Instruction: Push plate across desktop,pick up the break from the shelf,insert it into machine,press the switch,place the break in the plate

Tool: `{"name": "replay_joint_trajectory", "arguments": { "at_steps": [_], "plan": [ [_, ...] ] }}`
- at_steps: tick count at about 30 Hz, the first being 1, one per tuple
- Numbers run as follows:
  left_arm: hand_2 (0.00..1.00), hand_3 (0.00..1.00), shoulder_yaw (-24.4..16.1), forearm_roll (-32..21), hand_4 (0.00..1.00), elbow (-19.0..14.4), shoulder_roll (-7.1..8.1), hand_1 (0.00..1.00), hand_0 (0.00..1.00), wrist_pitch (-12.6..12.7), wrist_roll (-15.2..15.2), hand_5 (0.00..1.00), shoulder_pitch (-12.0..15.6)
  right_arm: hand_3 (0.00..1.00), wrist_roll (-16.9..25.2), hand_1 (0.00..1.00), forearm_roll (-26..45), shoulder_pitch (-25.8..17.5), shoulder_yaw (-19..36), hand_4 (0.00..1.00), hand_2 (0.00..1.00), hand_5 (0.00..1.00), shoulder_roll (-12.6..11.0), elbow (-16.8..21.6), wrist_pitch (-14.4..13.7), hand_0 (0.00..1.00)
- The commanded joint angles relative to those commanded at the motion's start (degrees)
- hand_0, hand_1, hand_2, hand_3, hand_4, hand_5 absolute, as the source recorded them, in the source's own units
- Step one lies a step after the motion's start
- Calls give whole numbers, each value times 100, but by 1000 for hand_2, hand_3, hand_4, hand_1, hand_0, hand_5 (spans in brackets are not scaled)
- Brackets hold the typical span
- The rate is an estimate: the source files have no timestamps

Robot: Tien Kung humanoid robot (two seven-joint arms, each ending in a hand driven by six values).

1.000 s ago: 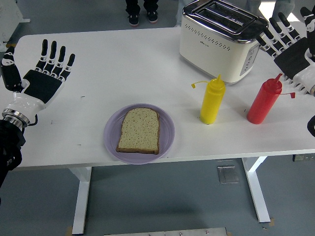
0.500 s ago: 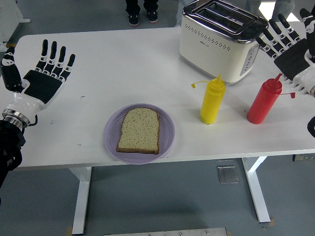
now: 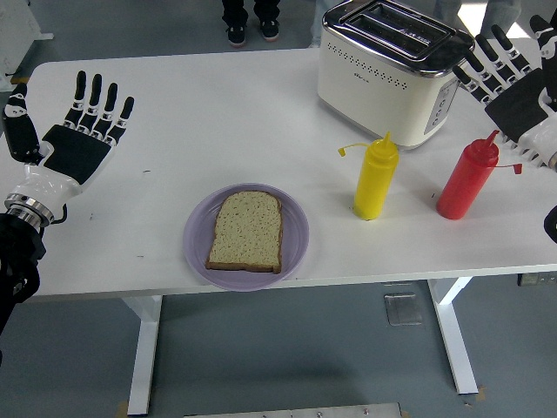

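A slice of bread (image 3: 247, 231) lies flat on a purple plate (image 3: 298, 228) near the table's front edge, at the middle. A cream toaster (image 3: 387, 74) with two empty top slots stands at the back right. My left hand (image 3: 77, 135) is open, palm up, fingers spread, over the table's left side, well left of the plate. My right hand (image 3: 513, 83) is open with fingers spread at the right edge, just right of the toaster and above the red bottle.
A yellow squeeze bottle (image 3: 375, 177) and a red squeeze bottle (image 3: 467, 178) stand in front of the toaster. A person's shoes (image 3: 251, 26) show beyond the table's far edge.
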Motion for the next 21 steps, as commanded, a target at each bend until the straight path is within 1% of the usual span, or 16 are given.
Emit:
{"name": "replay_joint_trajectory", "arguments": {
  "at_steps": [21],
  "plan": [
    [715, 723, 11, 8, 775, -4, 6, 749, 808, 3, 8, 998, -17, 745, -9, 763, -17, 17, 32, 719, 752, 555, 1, 15, -17, 833]
  ]
}}
